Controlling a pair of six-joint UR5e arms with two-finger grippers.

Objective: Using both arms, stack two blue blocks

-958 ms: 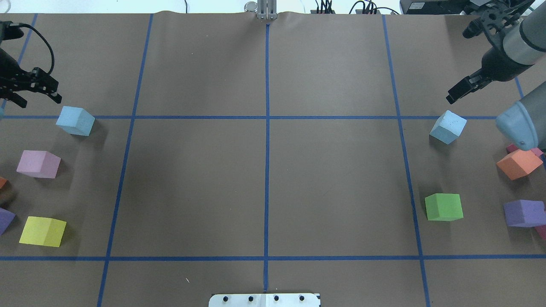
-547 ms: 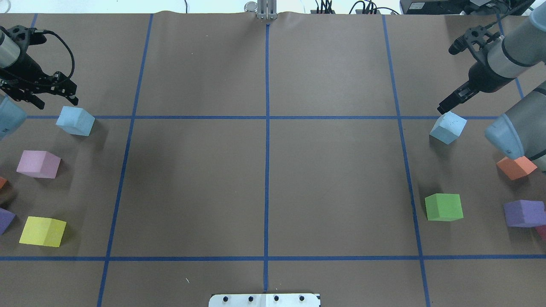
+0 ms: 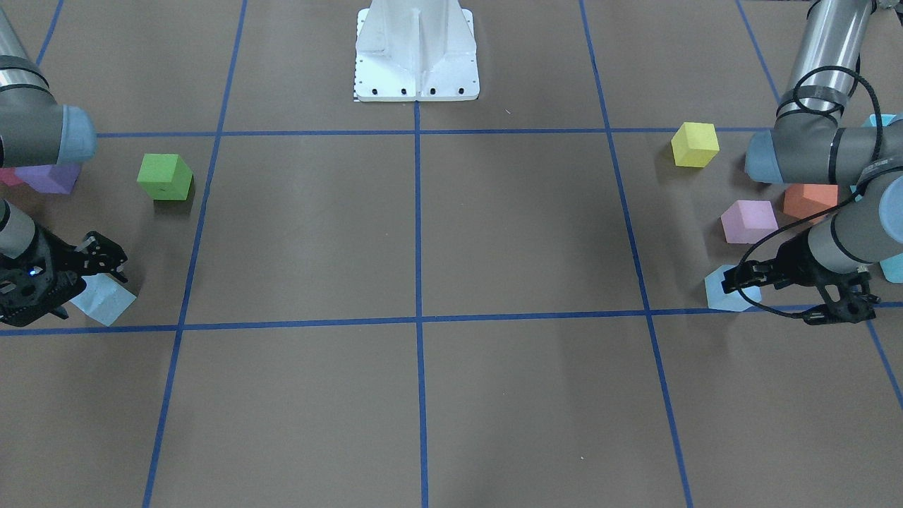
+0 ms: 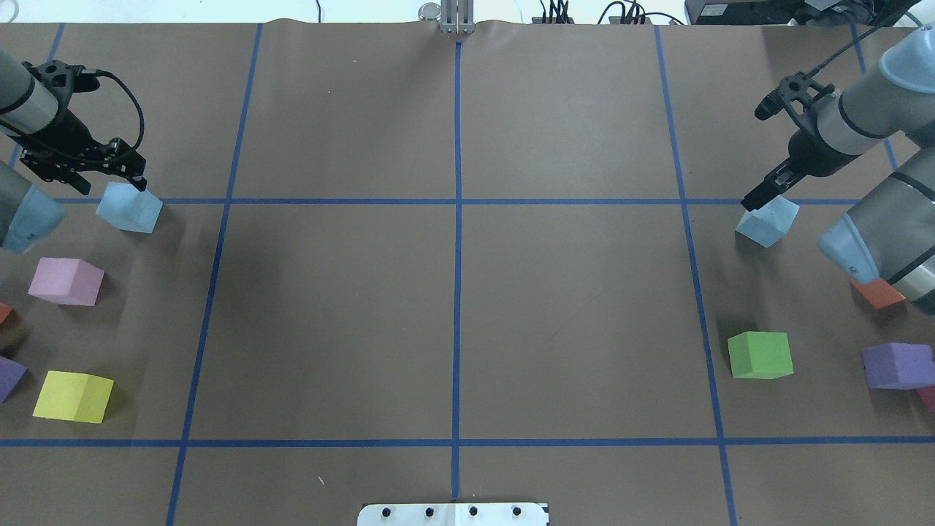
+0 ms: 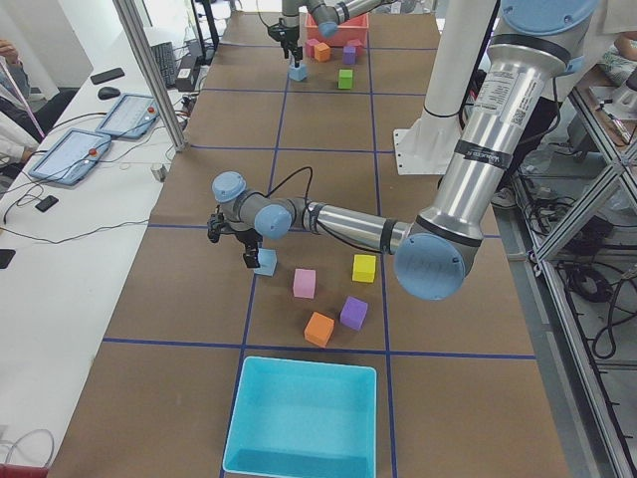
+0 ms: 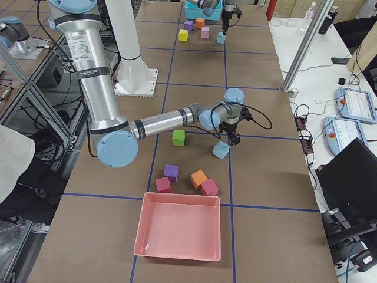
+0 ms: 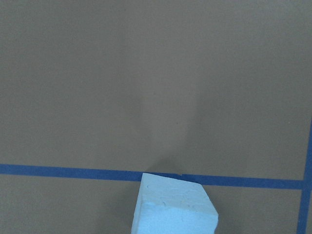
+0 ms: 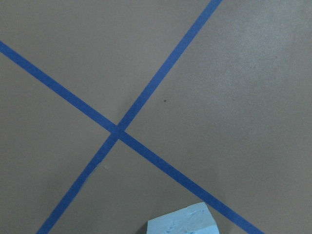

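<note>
Two pale blue cubes rest on the brown table. One blue block [image 4: 129, 208] is on the left and also shows in the front view [image 3: 726, 291] and the left wrist view [image 7: 173, 209]. My left gripper [image 4: 113, 183] is open, just over that block's far edge. The other blue block [image 4: 767, 221] is on the right, tilted on the paper, and also shows in the front view [image 3: 104, 300] and the right wrist view [image 8: 183, 223]. My right gripper [image 4: 754, 199] is open, its tips over that block's far left corner. No fingers show in either wrist view.
On the left lie a pink cube [image 4: 66, 281], a yellow cube [image 4: 73, 396] and a purple cube [image 4: 9, 376]. On the right lie a green cube [image 4: 760, 355], an orange cube [image 4: 876, 292] and a purple cube [image 4: 897, 365]. A turquoise tray [image 5: 299, 418] and a pink tray [image 6: 177, 227] stand at the table's ends.
Both grippers have moved inward and down to their blue blocks: the left one to the right, the right one to the left. Neither block has moved.
</note>
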